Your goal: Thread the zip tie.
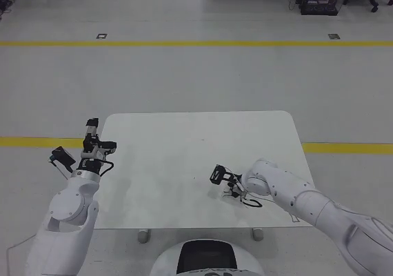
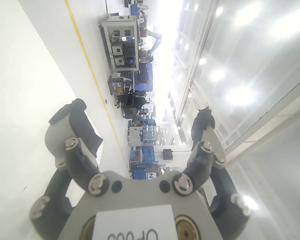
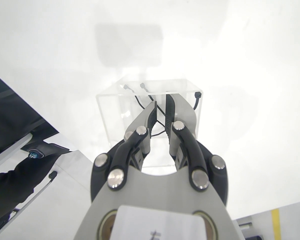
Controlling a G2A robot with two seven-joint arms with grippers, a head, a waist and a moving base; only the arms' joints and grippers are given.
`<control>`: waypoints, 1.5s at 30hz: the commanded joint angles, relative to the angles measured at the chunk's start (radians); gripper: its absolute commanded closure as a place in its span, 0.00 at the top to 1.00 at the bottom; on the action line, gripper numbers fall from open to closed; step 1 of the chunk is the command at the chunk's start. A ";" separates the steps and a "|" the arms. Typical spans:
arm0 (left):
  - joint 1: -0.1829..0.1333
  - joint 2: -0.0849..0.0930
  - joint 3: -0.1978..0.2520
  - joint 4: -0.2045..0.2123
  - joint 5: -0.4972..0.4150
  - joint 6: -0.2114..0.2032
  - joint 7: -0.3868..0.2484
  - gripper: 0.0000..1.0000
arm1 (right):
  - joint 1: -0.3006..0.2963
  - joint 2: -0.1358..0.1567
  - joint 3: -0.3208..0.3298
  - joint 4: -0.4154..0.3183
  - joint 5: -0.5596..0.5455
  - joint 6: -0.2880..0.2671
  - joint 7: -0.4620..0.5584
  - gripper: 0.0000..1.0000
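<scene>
Probably wants a firm mid-strap pinch on the light, springy, slick zip tie (image 3: 160,110) between the slightly parted jaws of right gripper (image 3: 162,111) inside clear box (image 3: 102,116).

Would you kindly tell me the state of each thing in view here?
Clear box: upright on the table, top open.
Zip ties: loose inside the box, none visibly looped.
Right gripper: narrowly open, tips inside the box, one tie between them.
Left gripper: open wide, empty.
</scene>
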 commanded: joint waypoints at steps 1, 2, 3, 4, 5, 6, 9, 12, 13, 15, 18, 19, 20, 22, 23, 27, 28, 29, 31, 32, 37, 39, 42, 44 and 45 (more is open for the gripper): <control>0.000 0.000 0.000 0.000 0.000 0.000 0.000 1.00 | -0.002 0.005 0.000 -0.002 0.005 0.000 0.002 0.12; 0.000 0.000 0.000 0.000 0.000 0.000 0.000 1.00 | -0.002 0.006 0.000 -0.002 0.008 0.000 0.002 0.12; 0.000 0.000 0.000 0.000 0.000 0.000 0.000 1.00 | -0.002 0.007 -0.002 -0.002 0.010 0.000 0.002 0.12; 0.000 0.000 0.000 0.000 0.000 0.000 0.000 1.00 | -0.001 0.008 -0.003 -0.001 0.012 0.000 0.002 0.12; 0.000 0.000 0.000 0.000 0.000 0.000 0.000 1.00 | -0.001 0.008 -0.005 0.001 0.015 0.000 0.001 0.12; 0.000 0.000 0.000 0.000 0.000 0.000 0.000 1.00 | 0.000 0.008 -0.007 0.003 0.017 0.000 -0.001 0.12; 0.000 0.000 0.000 0.000 0.000 0.000 0.000 1.00 | 0.003 0.007 -0.014 0.011 0.024 0.000 -0.007 0.12; 0.000 0.000 0.000 0.000 0.000 0.000 0.000 1.00 | 0.008 0.006 -0.022 0.016 0.030 0.000 -0.012 0.13; 0.000 0.000 0.000 0.000 0.000 0.000 0.000 1.00 | 0.009 0.005 -0.024 0.018 0.031 0.000 -0.014 0.14; 0.000 0.000 0.000 0.000 0.000 0.000 0.000 1.00 | 0.013 0.004 -0.029 0.021 0.034 0.000 -0.018 0.15; 0.000 0.000 0.000 0.000 0.000 0.000 0.000 1.00 | 0.017 0.003 -0.036 0.026 0.037 0.000 -0.024 0.15; 0.000 0.000 0.000 0.000 0.000 0.000 0.000 1.00 | 0.018 0.002 -0.038 0.027 0.038 0.000 -0.028 0.16; 0.000 0.000 0.000 0.000 0.000 0.000 0.000 1.00 | 0.019 0.002 -0.040 0.027 0.037 0.000 -0.031 0.16; 0.000 0.000 0.000 0.000 0.000 0.000 0.000 1.00 | 0.022 0.001 -0.044 0.028 0.034 0.000 -0.040 0.16; 0.000 0.000 0.000 0.000 0.000 0.000 0.000 1.00 | 0.023 0.001 -0.045 0.027 0.031 0.000 -0.045 0.16; 0.000 0.000 0.000 0.000 0.000 0.000 0.000 1.00 | 0.027 0.000 -0.052 0.028 0.025 0.000 -0.051 0.17; 0.000 0.000 0.000 0.000 0.000 0.000 0.000 1.00 | 0.028 0.000 -0.054 0.029 0.024 0.000 -0.052 0.17; 0.000 0.000 0.000 0.000 0.000 0.000 0.000 1.00 | 0.028 -0.001 -0.056 0.029 0.023 0.000 -0.053 0.17; 0.000 0.000 0.000 0.000 0.000 0.000 0.000 1.00 | 0.029 -0.003 -0.059 0.034 0.022 0.000 -0.055 0.18; 0.000 0.000 0.000 0.000 0.000 0.000 0.000 1.00 | 0.029 -0.004 -0.061 0.037 0.024 0.000 -0.055 0.18; 0.000 0.000 0.000 0.000 0.000 0.000 0.000 1.00 | 0.035 -0.011 -0.069 0.056 0.041 0.000 -0.049 0.20; 0.000 0.000 0.000 0.000 0.000 0.000 0.000 1.00 | 0.038 -0.014 -0.074 0.064 0.051 0.000 -0.046 0.18; 0.000 0.000 0.000 0.000 0.000 0.000 0.000 1.00 | 0.043 -0.019 -0.082 0.073 0.065 0.000 -0.042 0.05; 0.000 0.000 0.000 0.000 0.000 0.000 0.000 1.00 | 0.047 -0.021 -0.086 0.077 0.071 0.000 -0.040 0.00; 0.000 0.000 0.000 0.000 0.000 0.000 0.000 1.00 | 0.049 -0.023 -0.089 0.080 0.075 0.000 -0.040 0.00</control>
